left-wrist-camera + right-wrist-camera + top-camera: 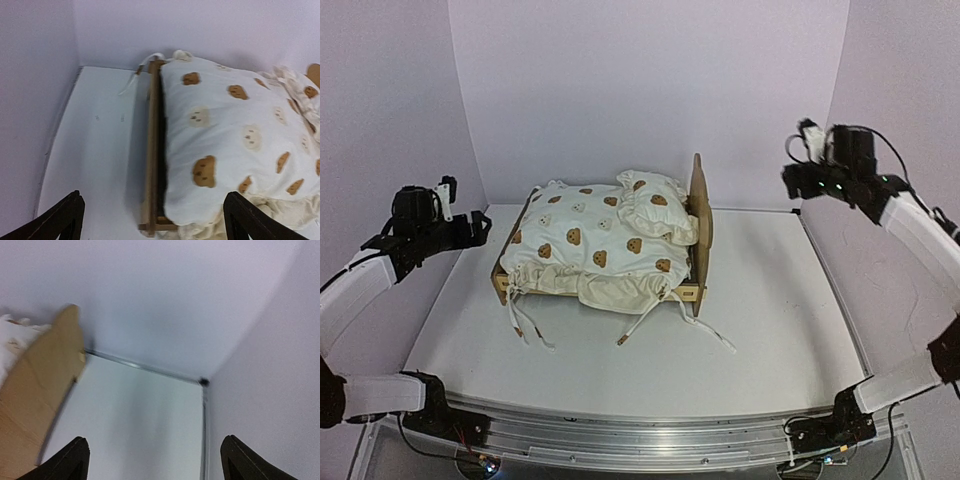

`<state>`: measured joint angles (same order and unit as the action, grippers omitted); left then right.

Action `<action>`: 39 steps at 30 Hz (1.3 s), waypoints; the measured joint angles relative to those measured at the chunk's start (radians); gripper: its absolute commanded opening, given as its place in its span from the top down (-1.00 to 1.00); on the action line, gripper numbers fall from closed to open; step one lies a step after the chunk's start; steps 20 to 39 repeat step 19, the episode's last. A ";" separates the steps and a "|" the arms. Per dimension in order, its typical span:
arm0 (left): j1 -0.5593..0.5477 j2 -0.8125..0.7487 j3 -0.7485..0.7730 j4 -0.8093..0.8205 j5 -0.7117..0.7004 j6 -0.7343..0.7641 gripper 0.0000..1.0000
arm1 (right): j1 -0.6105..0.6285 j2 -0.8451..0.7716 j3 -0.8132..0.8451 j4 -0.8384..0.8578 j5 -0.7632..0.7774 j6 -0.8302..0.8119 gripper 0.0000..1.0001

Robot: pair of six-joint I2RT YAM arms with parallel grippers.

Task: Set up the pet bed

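The pet bed (699,205) stands mid-table, its plywood headboard on the right; its base is hidden under a cream bear-print cushion (582,250) with loose ties. A small ruffled bear-print pillow (656,205) lies against the headboard. My left gripper (478,226) is open and empty, raised left of the bed's foot end. In the left wrist view the foot rail (152,150) and cushion (225,135) show beyond the open gripper (152,220). My right gripper (790,180) is open and empty, raised right of the headboard (40,390); the right wrist view shows it (152,457) wide apart.
White table (780,300) enclosed by pale walls on the left, back and right. Cushion ties (705,330) trail onto the table in front of the bed. The table's back right corner (202,382) shows in the right wrist view.
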<state>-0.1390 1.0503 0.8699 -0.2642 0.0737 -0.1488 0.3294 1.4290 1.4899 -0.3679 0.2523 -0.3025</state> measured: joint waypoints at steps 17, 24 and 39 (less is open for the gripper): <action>0.203 -0.120 -0.421 0.262 -0.067 0.040 -0.99 | -0.185 -0.755 -1.284 0.116 0.081 0.353 -0.87; 0.206 -0.120 -0.428 0.271 -0.041 0.063 -0.99 | -0.185 -0.802 -1.326 0.135 0.081 0.380 -0.87; 0.206 -0.120 -0.428 0.271 -0.041 0.063 -0.99 | -0.185 -0.802 -1.326 0.135 0.081 0.380 -0.87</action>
